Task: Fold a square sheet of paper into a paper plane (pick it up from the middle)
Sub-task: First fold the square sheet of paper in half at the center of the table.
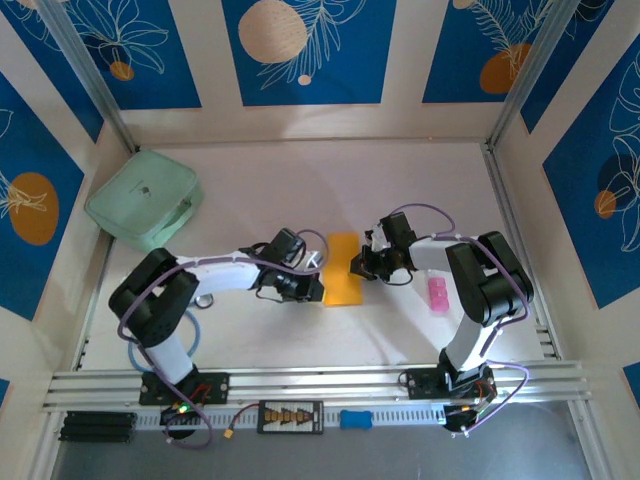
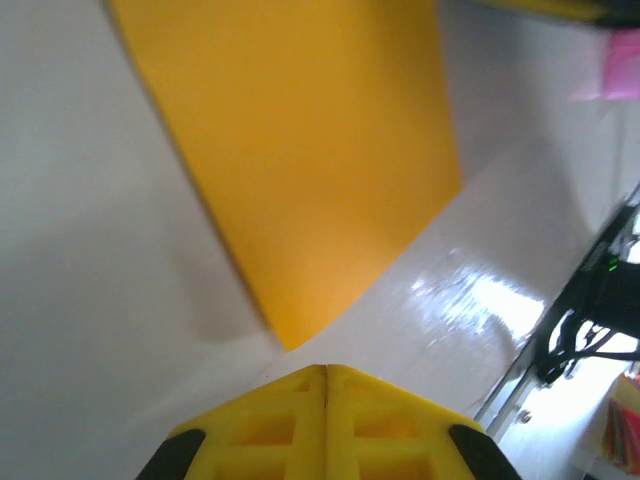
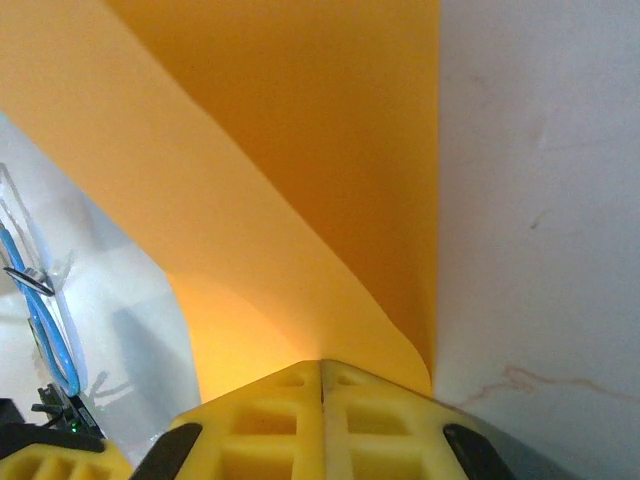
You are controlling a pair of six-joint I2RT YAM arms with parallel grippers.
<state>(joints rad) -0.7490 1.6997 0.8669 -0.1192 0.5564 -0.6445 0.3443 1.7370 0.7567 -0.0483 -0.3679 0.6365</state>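
The paper [image 1: 343,268] looks only folded in half, with the right gripper [image 3: 322,365] pinching its lifted flap and the left gripper [image 2: 325,372] closed and empty beside it, so every plane fold remains.

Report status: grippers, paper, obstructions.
Left gripper shut, just short of the thin orange-yellow paper sheet. Right gripper shut on its curled-up edge. Small pink object apart, to the right.

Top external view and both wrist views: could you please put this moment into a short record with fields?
Paper: orange-yellow sheet, lying centrally, one layer curling up
Left fingers: shut, just short of the sheet's corner, holding nothing
Right fingers: shut, tips against the curled layer; whether they pinch it cannot be told
Others: mint-green case at the far left; small pink object right of the sheet
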